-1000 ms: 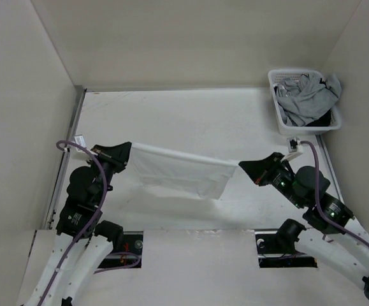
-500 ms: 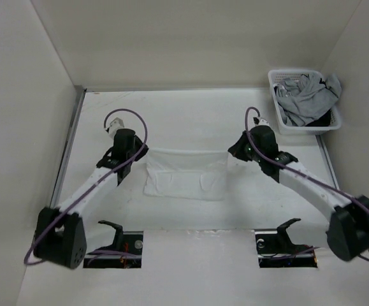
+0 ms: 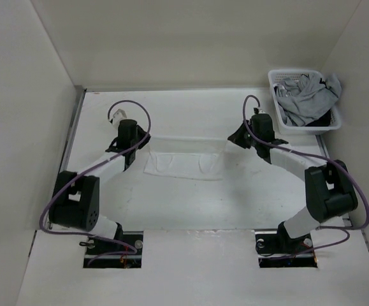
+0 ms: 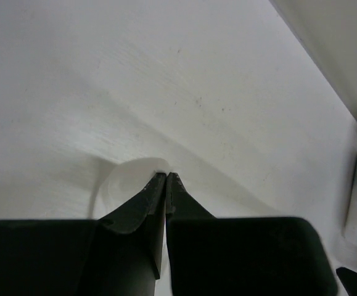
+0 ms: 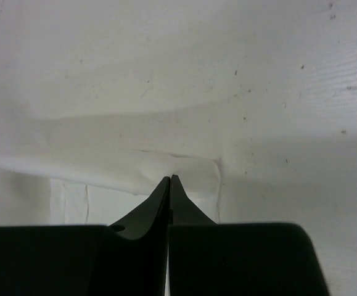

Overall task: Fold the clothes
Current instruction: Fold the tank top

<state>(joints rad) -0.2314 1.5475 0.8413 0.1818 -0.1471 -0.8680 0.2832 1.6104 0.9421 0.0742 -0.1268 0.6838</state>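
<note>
Left gripper (image 3: 144,138) - jaws together, clamped on one corner of the white garment (image 3: 184,167). Its wrist view shows a small lobe of fabric bulging out just left of the tips. Right gripper (image 3: 233,139) is the same: tips pinched shut on the opposite corner, with cloth creased right at the fingertips.

Between the two grippers the held edge runs as a fairly straight band. It's lifted off the table. The rest of the garment lies behind the grippers, toward the arm bases, as a fairly smooth strip on the table (image 3: 184,210). It looks doubled in places.

Off to the right gripper's right and a bit farther out is a white laundry basket (image 3: 275,89) with grey garments (image 3: 305,95) heaped in it, well apart from the work.

My read is lay-out or first fold - both corners gripped at the far side, body trailing on the near side, roughly squared up.

Next move needs both arms in sync at the same height and pace, with light tension across the held edge. They should bring that edge down onto the rest so the hems line up, and release only once it's lying flat. The fabric is thin, so slack on either side will probably bunch it.
</note>
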